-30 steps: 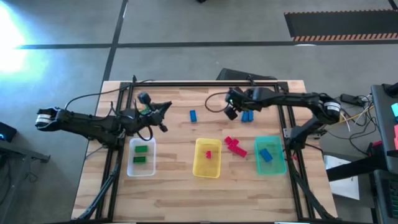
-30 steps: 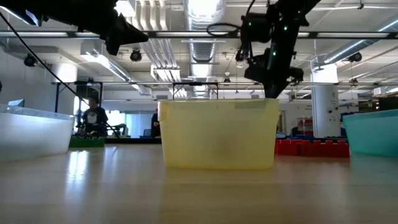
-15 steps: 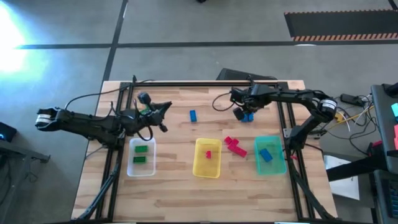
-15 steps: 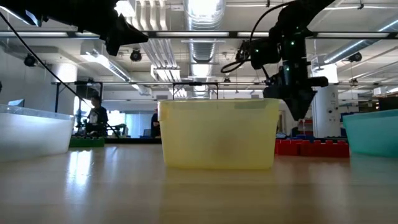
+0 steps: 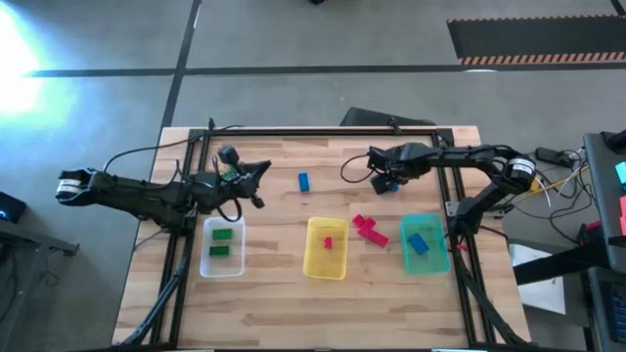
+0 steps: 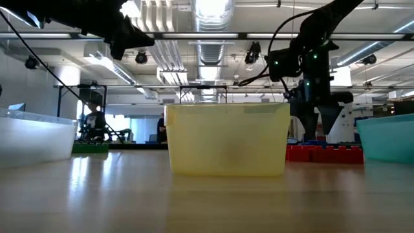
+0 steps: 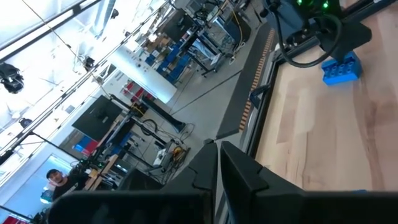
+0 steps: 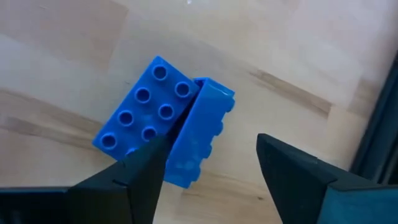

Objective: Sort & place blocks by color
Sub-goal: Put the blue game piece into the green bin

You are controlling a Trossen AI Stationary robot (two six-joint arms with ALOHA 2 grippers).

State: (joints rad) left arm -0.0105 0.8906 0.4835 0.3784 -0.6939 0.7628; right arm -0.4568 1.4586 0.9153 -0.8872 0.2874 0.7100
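My right gripper (image 5: 387, 182) hangs open over two blue blocks (image 5: 392, 184) at the far right of the table, fingers pointing down. In the right wrist view one block (image 8: 144, 107) lies studs up. The other (image 8: 202, 134) stands on its long side against it, between my fingers (image 8: 292, 171). Whether a finger touches a block I cannot tell. My left gripper (image 5: 256, 182) is shut and holds nothing, above the table's far left. A lone blue block (image 5: 303, 181) lies at the far middle, and red blocks (image 5: 368, 228) lie between two trays.
A clear tray (image 5: 221, 269) holds two green blocks, a yellow tray (image 5: 326, 269) one red block, and a teal tray (image 5: 437, 262) a blue block. All three stand in a row across the table's middle. Black frame rails (image 5: 323, 132) run along the far and side edges.
My right gripper has gone toward the table's right edge and down over the two blue blocks, and it has opened from shut. The blocks have stayed where they were.
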